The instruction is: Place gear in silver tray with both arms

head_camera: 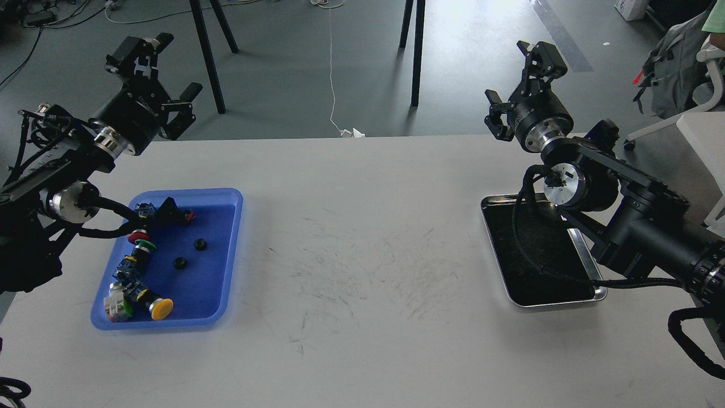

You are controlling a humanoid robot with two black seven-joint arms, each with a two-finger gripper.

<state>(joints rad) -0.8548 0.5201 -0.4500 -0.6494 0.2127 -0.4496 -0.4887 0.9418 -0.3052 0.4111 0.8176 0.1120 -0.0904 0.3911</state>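
Two small black gears [199,244] [180,263] lie in the blue plastic tray [226,283] at the left of the white table. The silver tray [599,292], shiny rim and dark inside, sits at the right, empty, partly hidden by my right arm. My left gripper [161,73] is open and empty, raised beyond the table's far left edge, well above and behind the blue tray. My right gripper [518,79] is open and empty, raised beyond the far edge, behind the silver tray.
The blue tray also holds several push buttons, among them a yellow one [162,307], a green one [146,245] and a red one [137,236]. Black stand legs [416,51] rise from the floor behind the table. A chair [679,85] stands at far right.
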